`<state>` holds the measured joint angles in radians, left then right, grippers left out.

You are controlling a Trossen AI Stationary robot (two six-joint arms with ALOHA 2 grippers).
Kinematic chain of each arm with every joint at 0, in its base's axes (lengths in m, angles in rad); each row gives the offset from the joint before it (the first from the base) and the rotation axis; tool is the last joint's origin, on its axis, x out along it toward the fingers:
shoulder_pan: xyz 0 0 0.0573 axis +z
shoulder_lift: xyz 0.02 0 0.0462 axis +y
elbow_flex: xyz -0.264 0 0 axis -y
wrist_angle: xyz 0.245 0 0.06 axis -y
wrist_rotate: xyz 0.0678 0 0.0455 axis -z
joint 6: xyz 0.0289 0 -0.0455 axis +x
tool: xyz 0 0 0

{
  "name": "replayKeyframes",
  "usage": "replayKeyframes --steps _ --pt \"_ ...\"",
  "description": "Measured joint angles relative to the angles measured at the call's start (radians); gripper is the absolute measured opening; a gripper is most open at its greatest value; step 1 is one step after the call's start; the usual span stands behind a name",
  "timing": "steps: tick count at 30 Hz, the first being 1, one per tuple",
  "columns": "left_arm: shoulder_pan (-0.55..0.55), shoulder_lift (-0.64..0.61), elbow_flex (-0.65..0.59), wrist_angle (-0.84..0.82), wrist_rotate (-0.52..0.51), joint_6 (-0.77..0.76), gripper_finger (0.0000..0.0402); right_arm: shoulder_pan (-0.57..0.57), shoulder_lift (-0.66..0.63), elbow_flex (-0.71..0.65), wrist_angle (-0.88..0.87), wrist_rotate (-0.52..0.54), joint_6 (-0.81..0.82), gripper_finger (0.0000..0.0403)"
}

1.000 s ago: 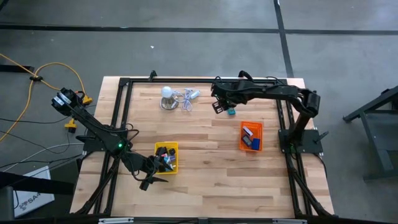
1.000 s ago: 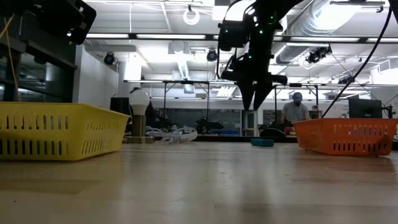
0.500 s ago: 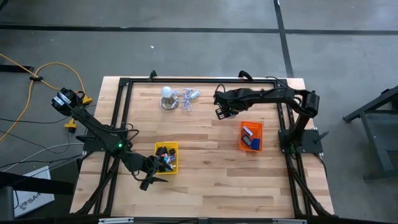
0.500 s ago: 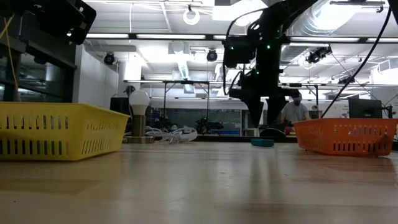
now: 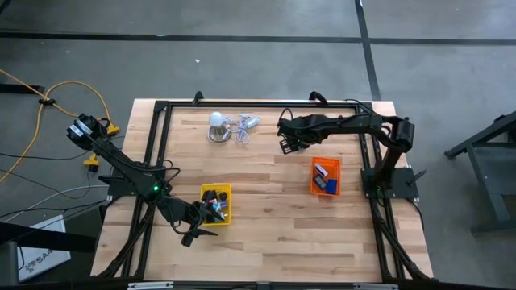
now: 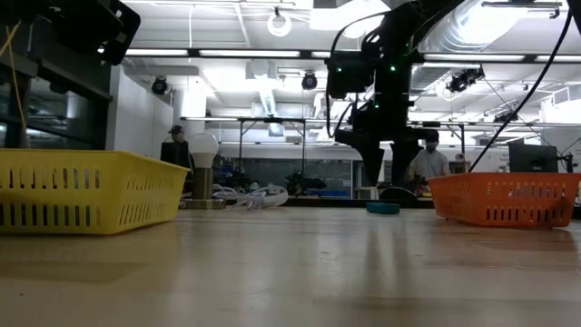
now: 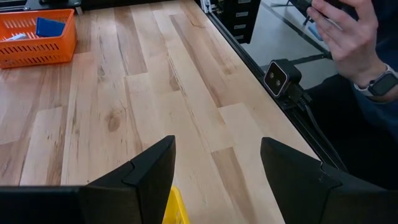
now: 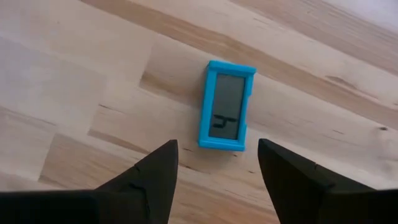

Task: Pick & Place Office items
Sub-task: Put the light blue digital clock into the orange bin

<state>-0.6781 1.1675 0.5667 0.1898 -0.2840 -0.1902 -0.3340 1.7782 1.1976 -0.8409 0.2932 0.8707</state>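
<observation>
Blue block with the grey display [image 8: 226, 106] lies flat on the table [image 5: 266, 185], well clear of the orange tray [image 5: 326, 177] on its far side, toward the bulb lamp [image 5: 216, 123]; from overhead it's hidden under the right gripper [image 5: 288, 143]. Right gripper hangs directly over it, fingers [image 8: 140, 180] spread with nothing between them, block just ahead of the tips. Risks as I judge them: block is flat and low, so a shallow descent means the pads close above it and get nothing; a descent off-centre clips one edge and spins or skates it on the smooth wood. It's also slightly skewed to the fingers, so closing could twist it out. Left gripper [image 7: 214, 180] idles released beside the yellow tray [image 5: 216, 203], far across from the orange tray, no conflict.
</observation>
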Motion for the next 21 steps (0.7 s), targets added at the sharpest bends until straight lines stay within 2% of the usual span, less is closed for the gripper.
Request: replayKeyframes --steps 21 --pt "0.0 0.0 0.0 0.002 0.0 0.0 0.023 -0.026 0.043 0.0 0.006 -0.039 -0.029 0.0209"
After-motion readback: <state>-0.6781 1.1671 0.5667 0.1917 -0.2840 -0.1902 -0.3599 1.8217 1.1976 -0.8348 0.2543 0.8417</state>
